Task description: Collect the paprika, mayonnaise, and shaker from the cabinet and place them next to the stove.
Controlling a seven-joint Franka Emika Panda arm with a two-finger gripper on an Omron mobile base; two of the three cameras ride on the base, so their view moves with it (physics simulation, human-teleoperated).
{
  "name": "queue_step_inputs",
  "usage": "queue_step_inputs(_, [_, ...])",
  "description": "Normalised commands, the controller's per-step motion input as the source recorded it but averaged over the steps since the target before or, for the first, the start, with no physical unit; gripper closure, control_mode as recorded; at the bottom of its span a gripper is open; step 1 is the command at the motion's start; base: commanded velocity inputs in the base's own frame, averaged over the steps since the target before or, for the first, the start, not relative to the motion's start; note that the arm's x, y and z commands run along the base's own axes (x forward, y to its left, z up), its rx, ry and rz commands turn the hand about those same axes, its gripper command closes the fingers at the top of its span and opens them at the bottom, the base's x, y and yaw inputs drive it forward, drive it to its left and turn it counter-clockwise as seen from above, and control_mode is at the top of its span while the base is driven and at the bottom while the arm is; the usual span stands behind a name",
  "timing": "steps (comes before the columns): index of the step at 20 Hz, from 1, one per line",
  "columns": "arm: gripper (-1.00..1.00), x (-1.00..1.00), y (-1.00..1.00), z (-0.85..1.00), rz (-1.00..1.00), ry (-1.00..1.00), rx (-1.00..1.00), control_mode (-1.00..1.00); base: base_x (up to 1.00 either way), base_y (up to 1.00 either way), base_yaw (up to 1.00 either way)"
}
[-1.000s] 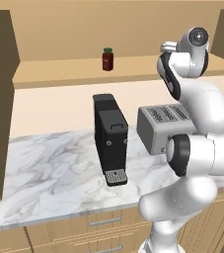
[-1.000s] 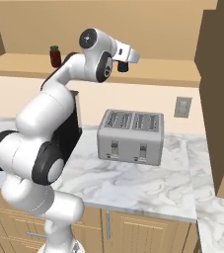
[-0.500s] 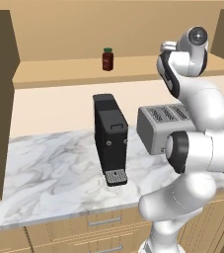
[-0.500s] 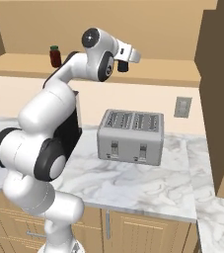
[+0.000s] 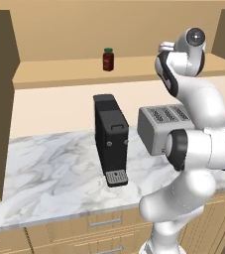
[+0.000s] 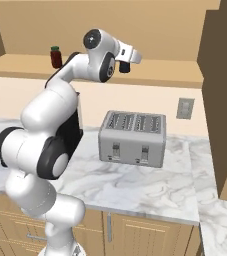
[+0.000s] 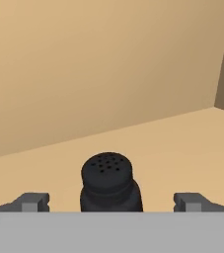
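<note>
The tool (image 7: 111, 205) stood wide open, its two fingertips (image 7: 33, 202) spread to either side of the shaker (image 7: 108, 182), which sat upright between them on the cabinet (image 6: 185, 75) shelf, touching neither. The shaker's perforated black top faced the hand camera, with the cabinet's back wall beyond it. In the right base view the tool (image 6: 126, 65) was raised to shelf height, reaching into the cabinet. The paprika (image 5: 108, 59) stood upright on the same shelf, well apart from the tool, off to its left. Below the tool, a toaster (image 6: 132, 137) sat on the marble table (image 6: 150, 187), beside a black coffee machine (image 5: 111, 139).
</note>
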Motion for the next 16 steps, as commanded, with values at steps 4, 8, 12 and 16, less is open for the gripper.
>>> queue_step_inputs(4, [-1.0, 0.14, -0.11, -0.01, 0.04, 0.0, 0.03, -1.0, 0.0, 0.0, 0.0])
queue_step_inputs(8, [-1.0, 0.14, -0.09, -0.08, 0.03, 0.0, 0.01, -1.0, 0.0, 0.0, 0.0])
queue_step_inputs(12, [1.0, 0.11, -0.05, -0.21, 0.03, 0.0, 0.0, -1.0, 0.0, 0.0, 0.0])
queue_step_inputs(16, [1.0, 0.08, 0.0, -0.21, 0.02, 0.0, 0.0, -1.0, 0.0, 0.0, 0.0])
